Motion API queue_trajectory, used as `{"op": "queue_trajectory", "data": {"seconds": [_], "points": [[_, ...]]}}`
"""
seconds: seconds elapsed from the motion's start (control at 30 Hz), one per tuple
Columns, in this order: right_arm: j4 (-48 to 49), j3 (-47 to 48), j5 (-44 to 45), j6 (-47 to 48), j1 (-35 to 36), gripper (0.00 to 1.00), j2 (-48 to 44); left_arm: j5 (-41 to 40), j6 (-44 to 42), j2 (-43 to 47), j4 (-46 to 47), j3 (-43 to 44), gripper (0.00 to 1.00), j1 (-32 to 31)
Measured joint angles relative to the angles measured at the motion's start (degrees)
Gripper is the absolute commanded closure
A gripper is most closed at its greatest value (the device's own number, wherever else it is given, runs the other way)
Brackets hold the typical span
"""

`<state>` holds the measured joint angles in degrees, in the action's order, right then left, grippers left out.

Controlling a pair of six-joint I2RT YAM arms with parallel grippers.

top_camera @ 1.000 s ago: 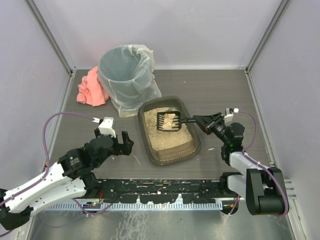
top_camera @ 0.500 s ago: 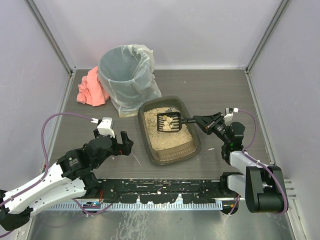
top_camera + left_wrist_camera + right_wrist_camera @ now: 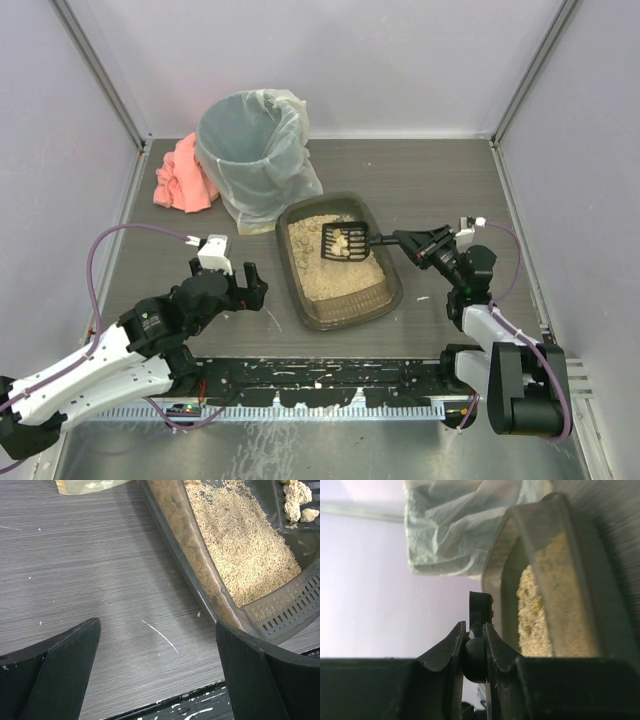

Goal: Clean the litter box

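The litter box [image 3: 393, 293], a shallow dark tray of beige litter, sits mid-table; its left wall [image 3: 176, 570] and litter show in the left wrist view, and its rim [image 3: 540, 510] in the right wrist view. A black slotted scoop [image 3: 345, 241] carrying pale clumps is held over the box's far half. My right gripper [image 3: 410, 243] is shut on the scoop's handle [image 3: 475, 652], reaching in from the right. My left gripper [image 3: 248, 288] stands open over bare table left of the box, its wide fingers [image 3: 60, 665] holding nothing.
A tall round bin [image 3: 250, 150] lined with whitish plastic stands just behind the box's far left corner; its liner [image 3: 455, 525] fills the right wrist view's top. A pink cloth [image 3: 182, 178] lies left of the bin. Walls enclose three sides.
The right gripper has carried the scoop slightly to the right, and its head has tilted. The left arm has stayed in place.
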<state>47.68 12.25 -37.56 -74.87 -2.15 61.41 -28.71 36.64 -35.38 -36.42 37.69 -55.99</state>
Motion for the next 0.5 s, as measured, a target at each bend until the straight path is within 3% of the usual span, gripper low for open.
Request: {"op": "queue_trajectory", "data": {"seconds": [0.5], "points": [[-2.93, -1.57, 2.27, 1.07, 0.39, 0.99, -2.8, -0.31, -0.02, 0.13, -0.07, -0.07, 0.01, 0.0]]}}
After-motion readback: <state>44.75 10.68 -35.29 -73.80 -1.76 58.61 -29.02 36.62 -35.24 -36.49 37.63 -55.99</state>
